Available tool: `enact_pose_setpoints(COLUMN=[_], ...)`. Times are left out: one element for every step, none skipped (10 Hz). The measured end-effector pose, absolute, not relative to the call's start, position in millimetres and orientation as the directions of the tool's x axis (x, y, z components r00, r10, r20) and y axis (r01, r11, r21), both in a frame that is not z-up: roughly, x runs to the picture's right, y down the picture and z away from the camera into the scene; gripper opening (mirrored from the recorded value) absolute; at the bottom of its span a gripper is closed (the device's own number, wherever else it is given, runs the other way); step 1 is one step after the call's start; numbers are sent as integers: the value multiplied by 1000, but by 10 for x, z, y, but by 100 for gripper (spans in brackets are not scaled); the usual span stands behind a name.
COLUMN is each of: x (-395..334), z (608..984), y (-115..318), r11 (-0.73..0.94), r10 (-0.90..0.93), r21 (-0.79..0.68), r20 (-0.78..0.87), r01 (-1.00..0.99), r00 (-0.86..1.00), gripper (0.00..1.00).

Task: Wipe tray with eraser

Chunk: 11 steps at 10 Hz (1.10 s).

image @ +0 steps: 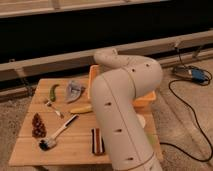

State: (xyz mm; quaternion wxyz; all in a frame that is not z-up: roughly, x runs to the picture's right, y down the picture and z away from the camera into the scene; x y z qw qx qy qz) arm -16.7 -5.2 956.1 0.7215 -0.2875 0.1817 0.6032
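Pincer hidden behind bent arm (127,95) folded over tray (93,80).

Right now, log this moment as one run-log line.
task: wipe tray | arm: across tray, blocking most of it | gripper: hidden behind arm | eraser: not visible | tray: back right of wooden table

The thick white arm (122,115) stood bent at the elbow, its end effector behind it (hidden from view).
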Motion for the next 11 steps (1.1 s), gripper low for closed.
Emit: enact_pose_setpoints(x=[-159, -137, -111, -59, -17, 45, 144, 235, 393, 538, 655], z=[9599, 9634, 9644, 9652, 9650, 9644, 9630, 9617, 9591, 9575, 9558], y=[-23, 10, 47, 88, 136, 192, 249, 292, 334, 358, 363], r11=[102, 93, 85, 82, 85, 91, 95, 96, 91, 83, 73], r10=[765, 766, 767, 769, 766, 764, 760, 759, 759, 762, 766], r21=[-188, -185, -192, -204, -217, -239, -253, -261, -264, -260, -253], r20=[-613, -614, -614, -610, -609, -606, -606, -606, -606, -606, -605], r01=[-977, -978, -978, -975, -972, -967, -963, -961, -960, -962, -965], r00=[198, 189, 187, 192, 203, 222, 234, 240, 239, 229, 217], gripper=[0, 0, 0, 0, 0, 0, 0, 0, 0, 0, 0])
